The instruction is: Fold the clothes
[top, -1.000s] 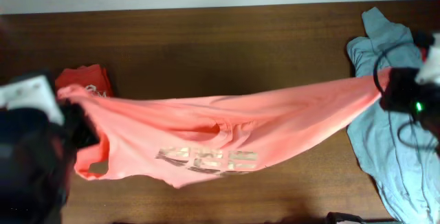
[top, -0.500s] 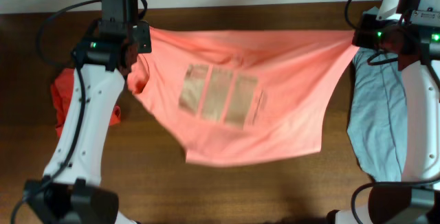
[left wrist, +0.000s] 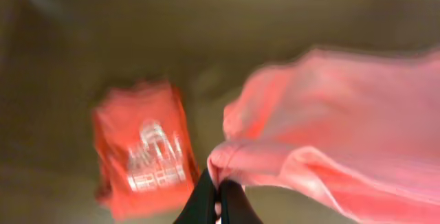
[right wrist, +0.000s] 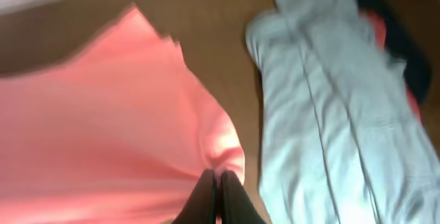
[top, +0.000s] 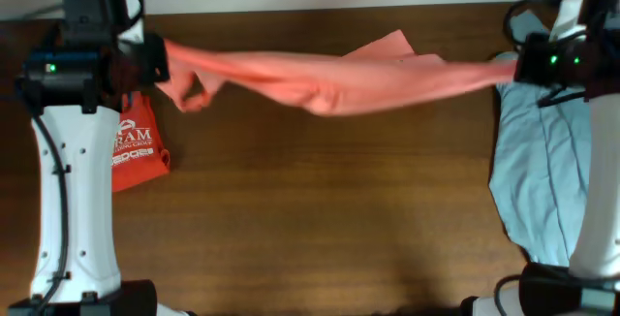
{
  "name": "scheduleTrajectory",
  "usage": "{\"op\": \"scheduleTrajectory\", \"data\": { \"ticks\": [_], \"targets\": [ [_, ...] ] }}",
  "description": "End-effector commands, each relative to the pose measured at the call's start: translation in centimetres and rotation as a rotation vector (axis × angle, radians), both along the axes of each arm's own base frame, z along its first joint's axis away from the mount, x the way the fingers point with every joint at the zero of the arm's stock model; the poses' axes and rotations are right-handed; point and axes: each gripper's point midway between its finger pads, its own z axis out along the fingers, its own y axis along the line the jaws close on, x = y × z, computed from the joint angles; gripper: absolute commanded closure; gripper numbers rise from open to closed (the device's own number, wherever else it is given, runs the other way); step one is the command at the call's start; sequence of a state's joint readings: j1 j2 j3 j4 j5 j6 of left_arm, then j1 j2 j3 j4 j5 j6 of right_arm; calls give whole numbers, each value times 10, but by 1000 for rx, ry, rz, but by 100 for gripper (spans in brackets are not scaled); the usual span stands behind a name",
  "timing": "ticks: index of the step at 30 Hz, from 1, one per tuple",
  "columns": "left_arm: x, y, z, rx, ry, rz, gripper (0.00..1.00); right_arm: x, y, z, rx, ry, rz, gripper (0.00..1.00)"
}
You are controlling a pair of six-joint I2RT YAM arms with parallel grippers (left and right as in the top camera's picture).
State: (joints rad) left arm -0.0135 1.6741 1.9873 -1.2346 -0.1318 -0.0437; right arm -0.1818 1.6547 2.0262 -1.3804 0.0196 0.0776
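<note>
Left fingers (left wrist: 201, 203) are pinched shut on 1 end of the salmon-pink top (top: 339, 81), and the right fingers (right wrist: 234, 205) clamp the other end. Printed, thin and soft, the top is stretched into a narrow, wrinkled band between the 2 arms across the far side of the worktop (top: 320, 219). A loose corner pokes up near its middle, and its right end lies over a grey-blue garment (top: 533, 171).
</note>
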Motion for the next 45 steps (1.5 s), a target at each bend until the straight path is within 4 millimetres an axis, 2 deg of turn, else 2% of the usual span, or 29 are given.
{"op": "scheduleTrajectory", "data": {
  "ticks": [1, 6, 11, 15, 18, 22, 27, 32, 38, 41, 45],
  "targets": [
    [-20, -20, -60, -91, 224, -74, 100, -14, -14, -42, -43, 180, -24, 96],
    [-49, -19, -130, -95, 449, -64, 100, -38, -13, -93, -30, 361, -25, 96],
    [-84, -18, -183, -98, 616, -56, 100, -68, -11, -140, -20, 526, -29, 96],
    [-111, -18, -211, -102, 718, -50, 100, -96, -20, -167, -38, 644, -111, 96],
    [-126, -22, -219, -123, 775, -49, 100, -118, -33, -182, -60, 714, -224, 96],
    [-137, -22, -217, -127, 815, -48, 100, -132, -44, -189, -37, 745, -290, 96],
    [-147, -20, -209, -120, 836, -39, 100, -141, -56, -188, -10, 753, -362, 96],
    [-151, -15, -195, -97, 794, -8, 100, -142, -55, -187, 8, 747, -367, 96],
    [-140, -17, -167, -105, 621, -21, 100, -139, -44, -186, 68, 729, -348, 96],
    [-130, -17, -140, -106, 464, -31, 100, -127, -34, -173, 119, 619, -280, 96],
    [-124, -19, -86, -107, 203, -55, 100, -117, -26, -119, 114, 391, -220, 96]
  ]
}}
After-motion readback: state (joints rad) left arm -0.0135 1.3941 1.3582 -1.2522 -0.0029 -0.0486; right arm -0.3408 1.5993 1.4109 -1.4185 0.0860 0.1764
